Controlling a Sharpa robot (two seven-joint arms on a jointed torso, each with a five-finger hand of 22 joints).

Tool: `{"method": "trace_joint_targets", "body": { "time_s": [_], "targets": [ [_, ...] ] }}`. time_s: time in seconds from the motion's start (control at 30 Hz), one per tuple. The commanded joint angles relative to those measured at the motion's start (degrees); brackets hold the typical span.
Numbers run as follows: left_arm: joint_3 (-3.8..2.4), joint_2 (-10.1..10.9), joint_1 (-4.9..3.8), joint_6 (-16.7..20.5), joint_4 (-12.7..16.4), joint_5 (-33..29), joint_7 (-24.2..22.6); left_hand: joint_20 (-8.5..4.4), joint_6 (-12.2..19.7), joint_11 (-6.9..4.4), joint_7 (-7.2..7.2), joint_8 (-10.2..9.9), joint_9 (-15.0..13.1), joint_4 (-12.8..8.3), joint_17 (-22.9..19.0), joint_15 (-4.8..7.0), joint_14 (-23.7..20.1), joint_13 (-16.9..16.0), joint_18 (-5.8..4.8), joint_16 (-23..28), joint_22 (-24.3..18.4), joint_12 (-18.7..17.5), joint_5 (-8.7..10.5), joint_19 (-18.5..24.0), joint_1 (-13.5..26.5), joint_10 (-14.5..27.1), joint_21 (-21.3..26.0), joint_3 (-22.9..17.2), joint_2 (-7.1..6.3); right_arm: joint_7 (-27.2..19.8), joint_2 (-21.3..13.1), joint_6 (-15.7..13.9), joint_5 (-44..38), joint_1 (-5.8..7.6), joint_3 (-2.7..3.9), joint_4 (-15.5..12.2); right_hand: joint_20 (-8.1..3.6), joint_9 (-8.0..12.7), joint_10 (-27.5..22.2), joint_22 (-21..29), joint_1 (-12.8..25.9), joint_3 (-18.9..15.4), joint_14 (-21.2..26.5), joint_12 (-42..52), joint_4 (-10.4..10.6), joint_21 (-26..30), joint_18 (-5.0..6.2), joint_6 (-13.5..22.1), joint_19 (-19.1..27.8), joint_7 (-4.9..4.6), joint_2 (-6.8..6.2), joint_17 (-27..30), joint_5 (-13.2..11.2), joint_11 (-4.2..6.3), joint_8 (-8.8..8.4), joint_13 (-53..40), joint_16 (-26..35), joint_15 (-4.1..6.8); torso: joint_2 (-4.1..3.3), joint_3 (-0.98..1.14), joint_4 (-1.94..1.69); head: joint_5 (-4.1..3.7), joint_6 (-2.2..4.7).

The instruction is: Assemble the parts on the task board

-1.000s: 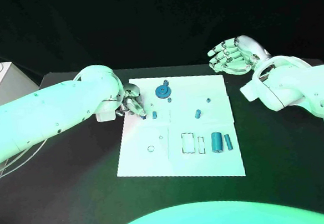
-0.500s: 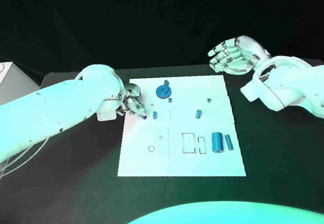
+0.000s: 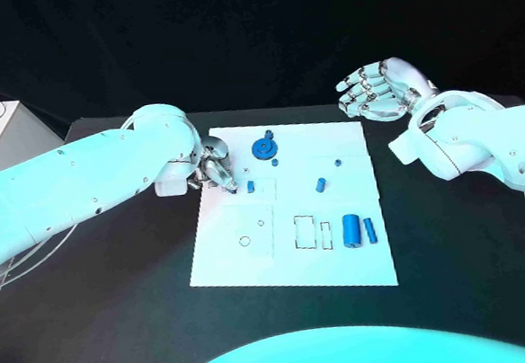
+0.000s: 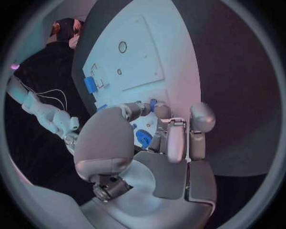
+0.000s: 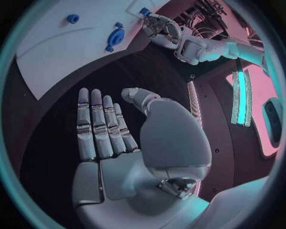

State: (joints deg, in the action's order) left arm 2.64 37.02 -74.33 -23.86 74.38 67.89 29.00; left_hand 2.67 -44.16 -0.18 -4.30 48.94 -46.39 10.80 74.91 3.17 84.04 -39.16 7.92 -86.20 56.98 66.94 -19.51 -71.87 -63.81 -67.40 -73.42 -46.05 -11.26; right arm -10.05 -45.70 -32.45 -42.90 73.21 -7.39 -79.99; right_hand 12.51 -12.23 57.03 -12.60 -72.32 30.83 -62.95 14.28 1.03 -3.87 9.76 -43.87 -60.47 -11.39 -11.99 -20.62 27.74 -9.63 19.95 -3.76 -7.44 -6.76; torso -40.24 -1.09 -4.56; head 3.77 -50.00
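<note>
L hand (image 3: 216,171) fingers seem to pinch small blue part (image 3: 250,186); R hand (image 3: 379,91) fingers spread.

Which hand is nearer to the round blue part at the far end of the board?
Left. The left hand is beside the round blue part; the right hand hovers off the board, farther away.

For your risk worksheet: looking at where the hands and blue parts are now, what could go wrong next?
1. The left hand has its fingers around a small peg close to the board's edge; a slip could knock the peg off the board.
2. The disc lies just beside that hand, so it might get nudged.
3. The right hand is open off the board, so it cannot steady anything.
</note>
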Motion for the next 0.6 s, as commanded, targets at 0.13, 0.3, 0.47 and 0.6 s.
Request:
{"method": "trace_joint_targets", "body": {
  "time_s": [0.13, 0.3, 0.47, 0.6],
  "targets": [
    [0.21, -0.5, 0.23, -1.5, -0.1, 0.0, -0.1, 0.04, -0.6, -0.15, 0.14, 0.2, 0.0, -11.5, 7.8, 0.54, 3.8, 0.0, -1.06, -0.2, 0.1, -0.3, -0.2, -0.3, 0.1, -0.4, -0.4, -11.6, 0.35, -0.6, 0.0, 0.7, -0.2, -0.04, 0.02, -0.1, 0.12, 0.1, 0.1, 0.1, 0.5, 0.1, -0.4, -0.2, -0.4, 0.0, 0.67, 0.3, -0.2, -2.67, -0.15, 0.1, 0.3, -0.45, 0.32, 0.1, 0.4, -0.04, -0.09, -0.02, 0.08, 0.01, 0.0],
    [0.25, -0.9, 0.3, -0.7, -0.6, 0.0, -0.2, 0.04, -0.6, -0.15, 0.14, 0.2, 0.0, -11.5, 7.8, 0.54, 3.8, -0.1, -1.04, -0.2, 0.0, -0.2, -0.2, -0.2, 0.1, -0.4, -0.4, -11.6, 0.34, -0.6, 0.0, 0.7, -0.2, -0.04, 0.02, -0.1, 0.12, 0.1, 0.1, 0.1, 0.5, 0.1, -0.4, -0.2, -0.4, 0.0, 0.67, 0.3, -0.2, -2.67, -0.15, 0.1, 0.3, -0.45, 0.32, 0.1, 0.4, -0.04, -0.08, -0.03, 0.07, -0.07, 0.0],
    [0.28, -1.2, 0.36, -0.2, -1.0, 0.0, -0.2, 0.03, -0.6, -0.15, 0.14, 0.1, -0.1, -11.5, 7.7, 0.55, 3.8, -0.1, -1.04, -0.2, -0.1, -0.2, -0.19, -0.2, 0.1, -0.4, -0.4, -11.7, 0.35, -0.6, 0.0, 0.7, -0.2, -0.04, 0.02, -0.1, 0.13, 0.1, 0.1, 0.3, 0.6, 0.1, -0.4, -0.2, -0.4, 0.0, 0.66, 0.3, -0.2, -2.68, -0.12, 0.1, 0.3, -0.46, 0.36, 0.1, 0.4, -0.05, -0.04, 0.01, 0.02, -0.15, 0.0],
    [0.29, -1.4, 0.38, -0.5, -1.4, 0.0, -0.2, 0.03, -0.6, -0.15, 0.14, 0.1, -0.1, -11.4, 7.7, 0.55, 3.7, 0.0, -1.03, -0.2, -0.1, -0.3, -0.17, -0.2, 0.1, -0.4, -0.4, -11.7, 0.36, -0.6, 0.0, 0.7, -0.2, -0.04, 0.02, -0.2, 0.13, 0.1, 0.1, 0.3, 0.6, 0.1, -0.4, -0.2, -0.4, 0.0, 0.66, 0.3, -0.2, -2.68, -0.12, 0.1, 0.3, -0.46, 0.36, 0.1, 0.4, -0.05, -0.04, 0.0, 0.06, -0.07, 0.0]
  ]
}}
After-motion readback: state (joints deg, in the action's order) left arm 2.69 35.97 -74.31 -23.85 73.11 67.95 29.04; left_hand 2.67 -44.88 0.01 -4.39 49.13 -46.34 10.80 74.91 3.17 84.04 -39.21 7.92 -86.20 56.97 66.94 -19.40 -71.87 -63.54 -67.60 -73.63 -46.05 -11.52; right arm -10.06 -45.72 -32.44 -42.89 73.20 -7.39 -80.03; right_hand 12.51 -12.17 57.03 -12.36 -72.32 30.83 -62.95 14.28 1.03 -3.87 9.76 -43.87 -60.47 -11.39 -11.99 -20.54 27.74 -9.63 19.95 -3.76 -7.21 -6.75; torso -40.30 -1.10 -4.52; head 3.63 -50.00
